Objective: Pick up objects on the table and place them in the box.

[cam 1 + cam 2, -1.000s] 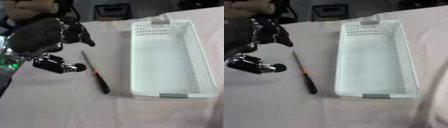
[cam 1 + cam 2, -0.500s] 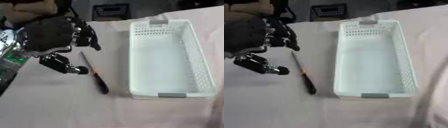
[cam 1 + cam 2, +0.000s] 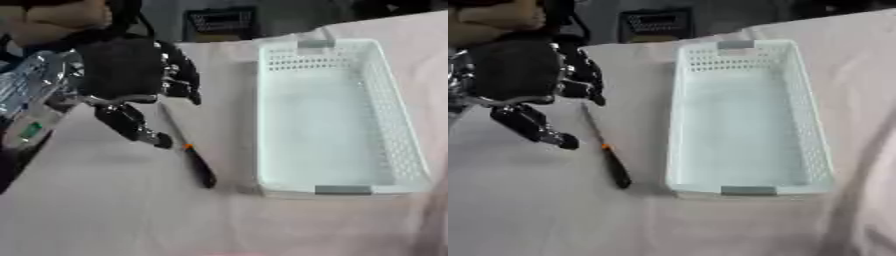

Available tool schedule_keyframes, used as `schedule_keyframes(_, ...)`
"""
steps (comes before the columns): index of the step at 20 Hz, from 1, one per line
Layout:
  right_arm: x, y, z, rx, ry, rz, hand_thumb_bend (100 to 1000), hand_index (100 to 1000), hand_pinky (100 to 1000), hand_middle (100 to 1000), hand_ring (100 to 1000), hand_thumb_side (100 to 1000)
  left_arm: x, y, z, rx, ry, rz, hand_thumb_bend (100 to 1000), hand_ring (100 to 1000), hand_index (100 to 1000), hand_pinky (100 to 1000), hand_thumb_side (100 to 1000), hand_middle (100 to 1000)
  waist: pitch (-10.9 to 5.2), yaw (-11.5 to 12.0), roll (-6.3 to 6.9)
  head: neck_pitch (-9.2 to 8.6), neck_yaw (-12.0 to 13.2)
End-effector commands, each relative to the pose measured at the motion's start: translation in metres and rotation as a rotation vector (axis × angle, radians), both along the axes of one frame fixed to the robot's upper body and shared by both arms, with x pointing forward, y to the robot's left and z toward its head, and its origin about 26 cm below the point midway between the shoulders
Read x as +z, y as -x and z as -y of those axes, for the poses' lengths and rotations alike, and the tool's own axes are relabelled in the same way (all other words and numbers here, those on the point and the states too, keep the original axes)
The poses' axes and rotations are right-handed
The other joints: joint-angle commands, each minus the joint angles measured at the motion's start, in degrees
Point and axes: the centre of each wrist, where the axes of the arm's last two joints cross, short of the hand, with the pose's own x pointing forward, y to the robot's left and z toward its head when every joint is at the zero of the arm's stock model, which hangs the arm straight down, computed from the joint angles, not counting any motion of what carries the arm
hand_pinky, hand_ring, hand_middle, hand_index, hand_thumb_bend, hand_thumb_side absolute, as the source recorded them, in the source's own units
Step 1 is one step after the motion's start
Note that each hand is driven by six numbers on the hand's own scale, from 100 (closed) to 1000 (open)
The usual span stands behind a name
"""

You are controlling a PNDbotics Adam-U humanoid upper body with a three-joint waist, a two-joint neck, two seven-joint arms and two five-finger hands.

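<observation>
A screwdriver (image 3: 192,154) with a thin metal shaft, an orange collar and a black handle lies on the pink cloth, just left of the box. The white perforated box (image 3: 331,116) stands lengthwise at the right and holds nothing. My left hand (image 3: 131,75) hovers above the shaft end of the screwdriver, palm down, fingers spread and slightly bent, thumb (image 3: 136,128) pointing down beside the shaft. Nothing sits between thumb and fingers. My right hand shows in neither view.
The pink cloth (image 3: 122,210) covers the table, with bare room in front and to the left of the screwdriver. A dark crate (image 3: 223,22) stands beyond the far edge. A pale blur (image 3: 868,190) crosses the lower right corner.
My left hand has moved right and slightly forward toward the screwdriver's shaft, its fingers still spread. The screwdriver and box have stayed put.
</observation>
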Motion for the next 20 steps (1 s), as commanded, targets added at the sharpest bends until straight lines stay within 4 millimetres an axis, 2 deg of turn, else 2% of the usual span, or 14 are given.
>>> schedule_keyframes(1, 0.007, 0.001, 0.000, 0.013, 0.020, 0.019, 100, 811, 435, 604, 553, 752, 0.001, -0.007, -0.005, 0.012, -0.031, 0.014, 716, 737, 720, 642, 414, 599, -0.58, 0.0, -0.18, -0.37, 0.1)
schedule_keyframes(9, 0.007, 0.001, -0.001, 0.016, 0.022, 0.017, 100, 811, 435, 604, 553, 753, -0.019, -0.019, -0.009, 0.024, -0.009, -0.063, 581, 709, 712, 662, 353, 570, -0.57, 0.0, -0.24, -0.34, 0.0)
schedule_keyframes(14, 0.007, 0.001, -0.001, 0.018, 0.022, 0.016, 100, 811, 435, 604, 553, 753, -0.028, -0.024, -0.010, 0.028, -0.017, -0.117, 537, 705, 702, 670, 360, 560, -0.56, -0.1, -0.25, -0.34, -0.1)
schedule_keyframes(20, 0.007, 0.001, -0.001, 0.019, 0.023, 0.015, 100, 812, 435, 604, 553, 754, -0.033, -0.026, -0.011, 0.030, -0.034, -0.141, 533, 709, 697, 673, 376, 553, -0.52, -0.1, -0.25, -0.54, -0.2)
